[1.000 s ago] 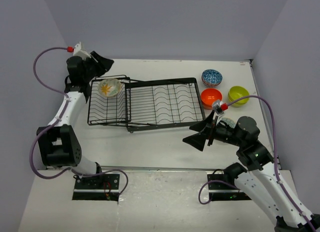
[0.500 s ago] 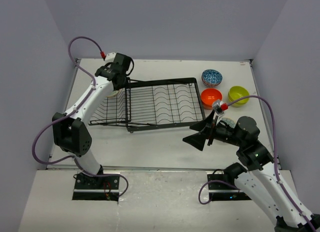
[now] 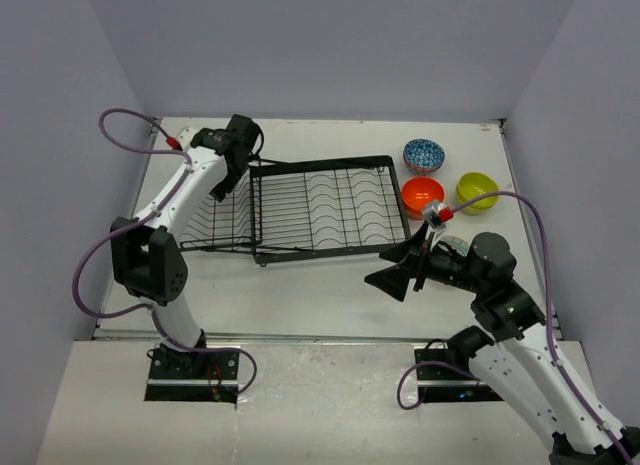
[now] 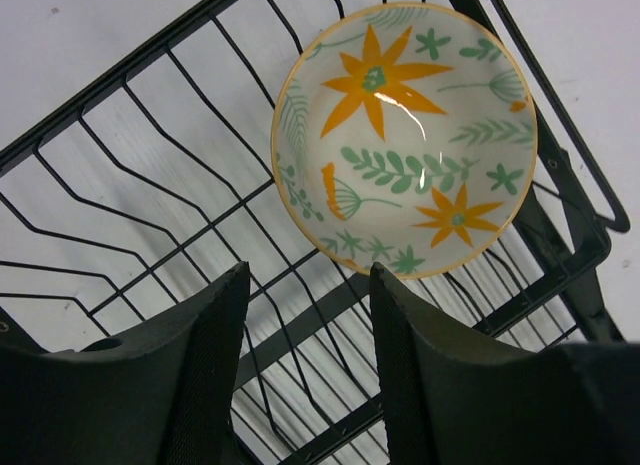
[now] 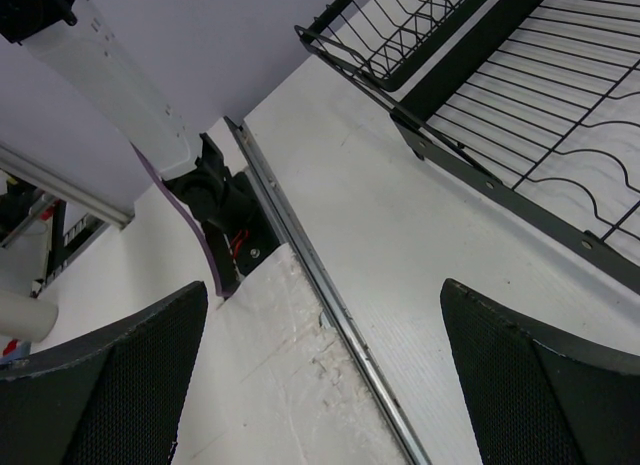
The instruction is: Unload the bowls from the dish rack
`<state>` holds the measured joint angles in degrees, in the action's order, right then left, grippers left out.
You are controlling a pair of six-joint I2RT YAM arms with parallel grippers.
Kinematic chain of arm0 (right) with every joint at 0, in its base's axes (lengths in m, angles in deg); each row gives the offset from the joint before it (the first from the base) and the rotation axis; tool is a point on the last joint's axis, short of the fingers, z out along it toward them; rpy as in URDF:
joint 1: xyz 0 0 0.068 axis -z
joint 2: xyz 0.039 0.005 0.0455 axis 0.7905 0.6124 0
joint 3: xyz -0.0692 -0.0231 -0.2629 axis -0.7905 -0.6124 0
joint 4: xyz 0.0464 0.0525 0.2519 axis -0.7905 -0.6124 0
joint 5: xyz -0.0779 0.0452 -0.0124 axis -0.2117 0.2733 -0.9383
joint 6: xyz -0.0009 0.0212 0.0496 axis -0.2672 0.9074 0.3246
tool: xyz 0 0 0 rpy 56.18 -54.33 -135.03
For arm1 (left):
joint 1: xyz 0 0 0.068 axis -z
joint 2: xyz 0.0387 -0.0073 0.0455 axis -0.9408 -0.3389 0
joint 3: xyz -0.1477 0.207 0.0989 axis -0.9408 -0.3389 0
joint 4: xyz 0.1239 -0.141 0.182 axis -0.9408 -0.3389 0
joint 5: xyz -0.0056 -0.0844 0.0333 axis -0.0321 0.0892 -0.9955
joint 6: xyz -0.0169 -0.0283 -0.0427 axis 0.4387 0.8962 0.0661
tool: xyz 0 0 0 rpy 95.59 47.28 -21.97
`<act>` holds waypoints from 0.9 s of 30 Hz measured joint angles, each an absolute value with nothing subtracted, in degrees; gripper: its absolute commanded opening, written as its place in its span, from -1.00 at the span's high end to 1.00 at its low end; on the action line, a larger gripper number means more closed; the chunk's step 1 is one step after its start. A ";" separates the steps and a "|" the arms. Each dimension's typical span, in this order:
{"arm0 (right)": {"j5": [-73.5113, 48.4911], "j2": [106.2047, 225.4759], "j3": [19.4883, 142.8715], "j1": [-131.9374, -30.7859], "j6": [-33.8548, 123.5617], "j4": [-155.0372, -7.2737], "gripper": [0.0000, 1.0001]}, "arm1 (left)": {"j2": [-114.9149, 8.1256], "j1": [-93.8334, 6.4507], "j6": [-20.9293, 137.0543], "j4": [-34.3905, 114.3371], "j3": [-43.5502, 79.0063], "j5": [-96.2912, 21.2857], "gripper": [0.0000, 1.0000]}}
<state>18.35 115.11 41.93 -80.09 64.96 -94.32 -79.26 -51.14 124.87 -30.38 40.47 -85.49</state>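
Cream round bowl with orange flowers and green sprigs (image 4: 405, 140) is lying in the basket-like end section of the black wire dish rack (image 3: 330, 205), tight against that section's corner rim, toward the white table's (image 3: 300, 285) far left corner. Left gripper (image 4: 300, 365) is hanging over the wires just short of it, fingers partway apart and gripping nothing. Blue-and-white patterned bowl (image 3: 424, 155), plain orange bowl (image 3: 422, 196) and lime green bowl (image 3: 477, 191) are sitting clustered beyond the rack's right end, near the right edge. Right gripper (image 3: 398, 268) is hovering spread wide, holding nothing, over the bare strip between the rack's near right corner and the near edge. A pale rounded thing (image 3: 455, 244), possibly another bowl, is peeking from behind its wrist.
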 measured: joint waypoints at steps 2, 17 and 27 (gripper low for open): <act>18.35 115.28 41.77 -80.09 64.93 -94.45 -0.98 | -79.46 -52.15 126.93 -30.20 40.47 -85.42 -0.01; 18.37 115.50 41.73 -80.09 64.74 -94.47 -0.98 | -84.33 -57.50 128.57 -18.84 32.74 -83.11 0.60; 18.37 115.57 41.73 -80.09 64.54 -94.47 -0.98 | -81.19 -58.18 129.90 -13.48 29.19 -83.33 1.00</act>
